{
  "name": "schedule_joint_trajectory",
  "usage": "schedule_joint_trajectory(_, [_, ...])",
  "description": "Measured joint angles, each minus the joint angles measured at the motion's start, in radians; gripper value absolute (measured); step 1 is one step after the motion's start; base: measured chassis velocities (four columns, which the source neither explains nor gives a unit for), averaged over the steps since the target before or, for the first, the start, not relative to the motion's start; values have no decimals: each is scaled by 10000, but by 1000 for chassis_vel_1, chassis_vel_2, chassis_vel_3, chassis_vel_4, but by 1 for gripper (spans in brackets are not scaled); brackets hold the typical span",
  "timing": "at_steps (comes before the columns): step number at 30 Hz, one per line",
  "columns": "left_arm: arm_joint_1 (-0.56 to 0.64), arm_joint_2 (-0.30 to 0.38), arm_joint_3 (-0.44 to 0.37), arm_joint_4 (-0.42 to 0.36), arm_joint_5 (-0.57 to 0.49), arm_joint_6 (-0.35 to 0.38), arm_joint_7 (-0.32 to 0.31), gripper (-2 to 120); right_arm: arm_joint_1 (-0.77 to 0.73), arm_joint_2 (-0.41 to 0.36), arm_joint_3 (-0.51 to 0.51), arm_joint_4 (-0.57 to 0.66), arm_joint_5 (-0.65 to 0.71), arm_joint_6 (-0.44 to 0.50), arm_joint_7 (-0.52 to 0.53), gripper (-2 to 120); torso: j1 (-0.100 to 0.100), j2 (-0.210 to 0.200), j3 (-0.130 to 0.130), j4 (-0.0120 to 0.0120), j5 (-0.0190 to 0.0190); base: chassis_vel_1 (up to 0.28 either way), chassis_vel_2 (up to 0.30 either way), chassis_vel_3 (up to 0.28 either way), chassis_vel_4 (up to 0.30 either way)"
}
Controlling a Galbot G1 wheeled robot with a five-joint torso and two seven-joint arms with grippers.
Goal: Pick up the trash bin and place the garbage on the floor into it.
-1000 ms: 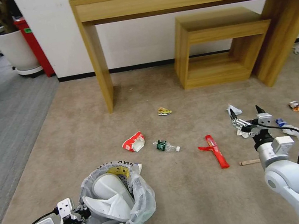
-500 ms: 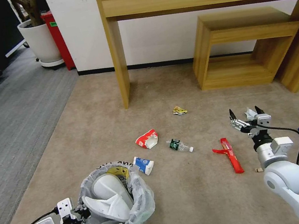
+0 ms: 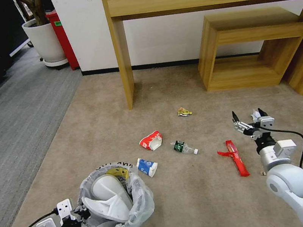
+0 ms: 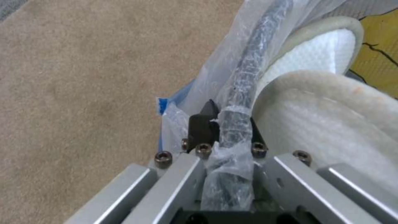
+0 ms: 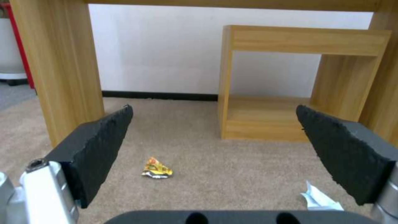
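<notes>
— Where was the trash bin (image 3: 114, 207)?
— Low at the robot's left, its rim clamped in the left pincer (image 4: 224, 124); the rim lettering was too small to read.
— And the right pincer (image 3: 248, 116)?
— Spread apart above the carpet, beyond the red wrapper (image 3: 234, 153).

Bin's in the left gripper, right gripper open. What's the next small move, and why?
Probably lower the right gripper toward the red wrapper. It is open, empty and held above the carpet, and the wrapper lies just to its left, seemingly the nearest big piece. The left gripper clamps the trash bin's rim, slippers already inside, so the bin seems ready.
</notes>
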Motion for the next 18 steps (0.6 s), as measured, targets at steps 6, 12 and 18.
schedule_joint_trajectory(6, [13, -40, 0, 25, 62, -9, 10, 1, 4, 39, 6, -56, -28, 25, -96, 100, 0, 0, 0, 0, 0, 0, 0, 0, 0])
schedule_joint_trajectory(12, [19, -88, 1, 59, 114, -42, 30, 1, -24, 36, 9, -89, -36, 78, -176, 100, -1, 0, -1, 1, 0, -10, 17, 21, -13])
schedule_joint_trajectory(18, [-23, -131, 23, 78, 139, -49, 38, 1, -17, -14, 21, -92, -24, 120, -213, 100, -1, 0, 0, 2, 0, -111, 104, 131, -123])
